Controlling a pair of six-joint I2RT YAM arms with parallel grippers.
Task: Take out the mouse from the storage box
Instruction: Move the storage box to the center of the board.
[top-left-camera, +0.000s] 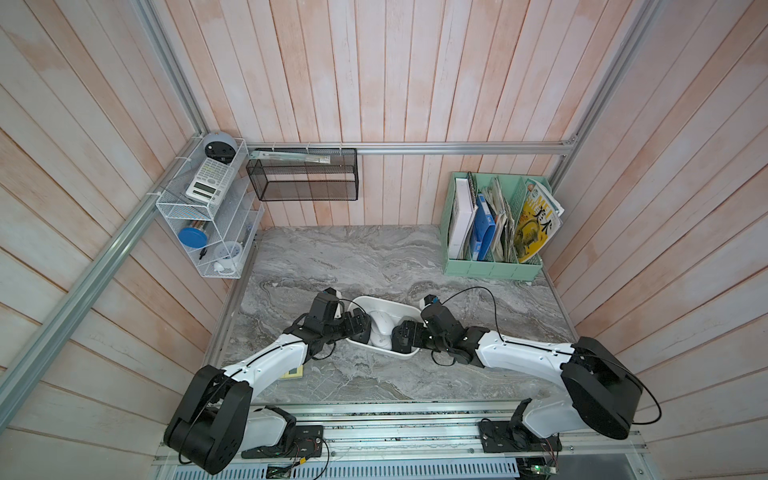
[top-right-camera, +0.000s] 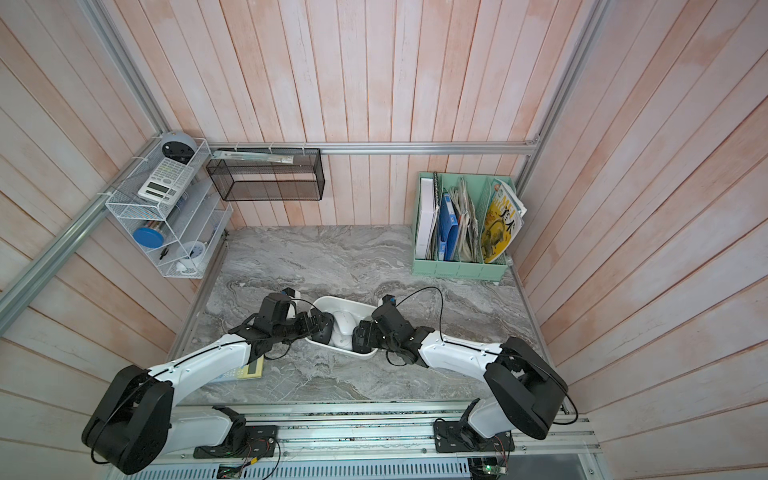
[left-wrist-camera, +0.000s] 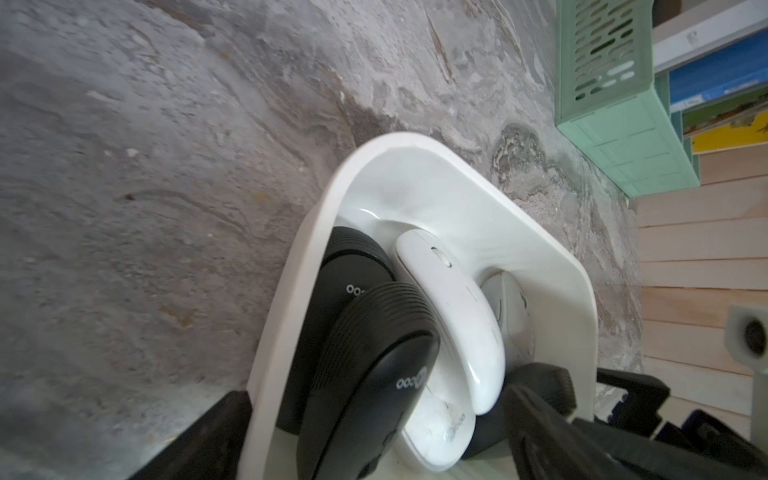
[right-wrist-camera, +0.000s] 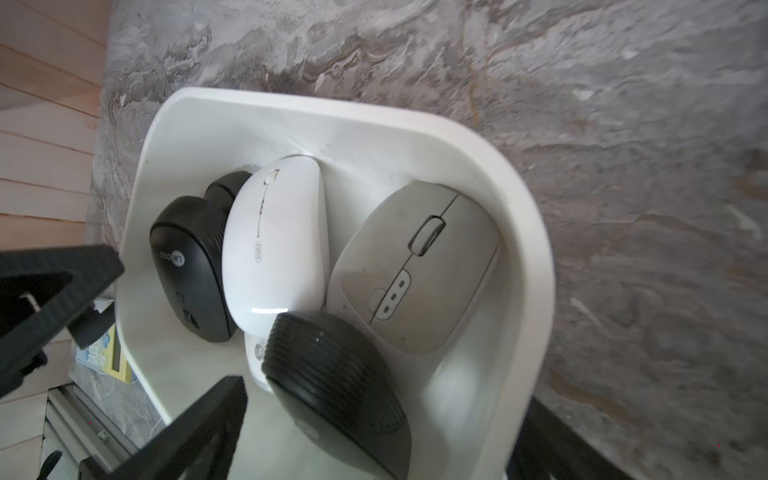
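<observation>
mice (right-wrist-camera: 274, 249) piled inside the box (right-wrist-camera: 374, 120), black and white ones overlapping, box sits on the marble table (top-left-camera: 374, 257), left gripper (top-left-camera: 360, 328) at the box's left end, right gripper (top-left-camera: 402, 337) at its right end, both wide open and holding nothing, green file holder (top-left-camera: 490, 266) well behind the box

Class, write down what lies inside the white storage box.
In the storage box: a white mouse, a grey mouse and black mice show. A second white mouse lies mostly covered beneath them.
</observation>
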